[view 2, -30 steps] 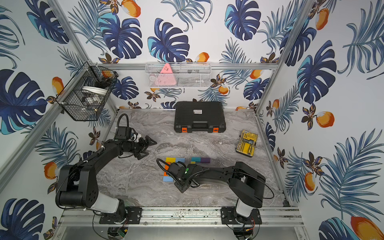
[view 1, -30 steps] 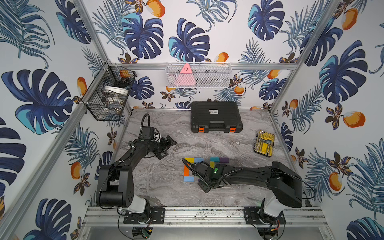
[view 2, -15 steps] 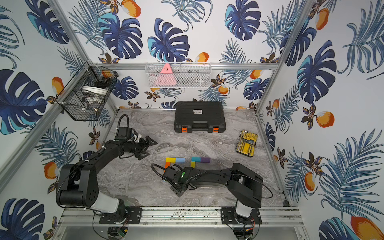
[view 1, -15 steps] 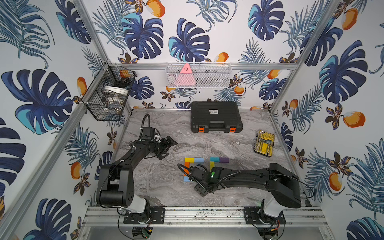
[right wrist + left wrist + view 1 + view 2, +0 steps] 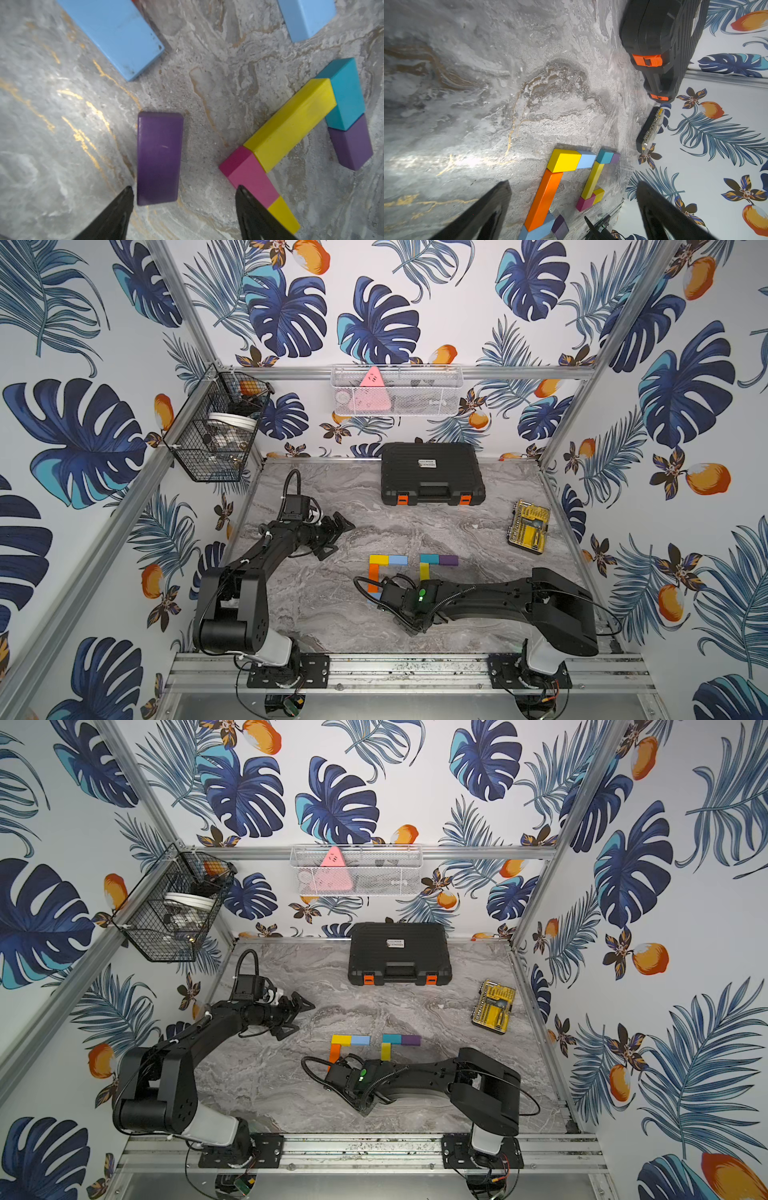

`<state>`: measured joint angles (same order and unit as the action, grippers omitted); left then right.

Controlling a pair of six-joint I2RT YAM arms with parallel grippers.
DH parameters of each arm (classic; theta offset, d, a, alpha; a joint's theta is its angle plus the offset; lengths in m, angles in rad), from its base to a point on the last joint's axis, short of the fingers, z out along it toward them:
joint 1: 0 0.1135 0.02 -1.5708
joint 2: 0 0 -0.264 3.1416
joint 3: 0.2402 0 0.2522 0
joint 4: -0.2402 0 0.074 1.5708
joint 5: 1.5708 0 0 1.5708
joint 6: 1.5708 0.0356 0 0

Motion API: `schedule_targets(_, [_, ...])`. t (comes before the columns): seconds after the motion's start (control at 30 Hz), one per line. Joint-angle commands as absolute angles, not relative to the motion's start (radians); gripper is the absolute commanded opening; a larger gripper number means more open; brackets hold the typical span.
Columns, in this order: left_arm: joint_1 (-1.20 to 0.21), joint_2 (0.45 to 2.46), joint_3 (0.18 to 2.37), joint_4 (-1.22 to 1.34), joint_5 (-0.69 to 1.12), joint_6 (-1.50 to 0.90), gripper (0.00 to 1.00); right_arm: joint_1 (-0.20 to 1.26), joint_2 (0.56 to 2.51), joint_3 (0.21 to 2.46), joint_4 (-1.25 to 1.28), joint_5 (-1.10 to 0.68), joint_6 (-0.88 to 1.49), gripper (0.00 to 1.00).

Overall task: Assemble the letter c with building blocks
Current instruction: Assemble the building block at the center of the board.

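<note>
Two groups of building blocks lie on the marble table. One has a yellow block [image 5: 378, 560], a light blue block [image 5: 398, 560], the long orange block [image 5: 544, 199] and a second light blue block [image 5: 116, 35]. The other has teal [image 5: 345, 93], purple [image 5: 351, 147], long yellow [image 5: 291, 124], magenta [image 5: 249, 174] and small yellow [image 5: 284, 214] blocks. A loose purple block [image 5: 159, 158] lies flat just ahead of my right gripper [image 5: 184, 187], which is open, one fingertip beside the block's end. My left gripper [image 5: 573, 182] is open and empty, hovering well left of the blocks [image 5: 332, 531].
A black tool case [image 5: 432, 475] stands at the back. A yellow-and-black drill-bit case [image 5: 528, 526] lies by the right wall. Wire baskets [image 5: 216, 427] hang on the left and back walls. My right arm [image 5: 478, 597] stretches low across the front of the table.
My right gripper has opened and let go of the purple block, which now lies on the table. The right wrist shifted slightly left. The left arm has not moved.
</note>
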<state>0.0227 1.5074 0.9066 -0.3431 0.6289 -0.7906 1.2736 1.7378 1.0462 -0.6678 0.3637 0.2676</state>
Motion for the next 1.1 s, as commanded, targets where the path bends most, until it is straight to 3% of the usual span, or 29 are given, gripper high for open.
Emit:
schedule_targets(0.0, [0.023, 1.506, 0.904, -0.328, 0.634, -0.795, 0.99, 1.271, 1.749, 1.054, -0.684, 0.391, 0.261, 0.79])
schedule_targets(0.57, [0.023, 1.505, 0.903, -0.327, 0.632, -0.797, 0.99, 1.204, 1.667, 1.067, -0.672, 0.301, 0.327, 0.79])
schedule_targets(1.07, [-0.003, 1.486, 0.881, -0.317, 0.649, -0.798, 0.99, 1.148, 1.523, 0.973, -0.630, -0.036, 0.890, 0.70])
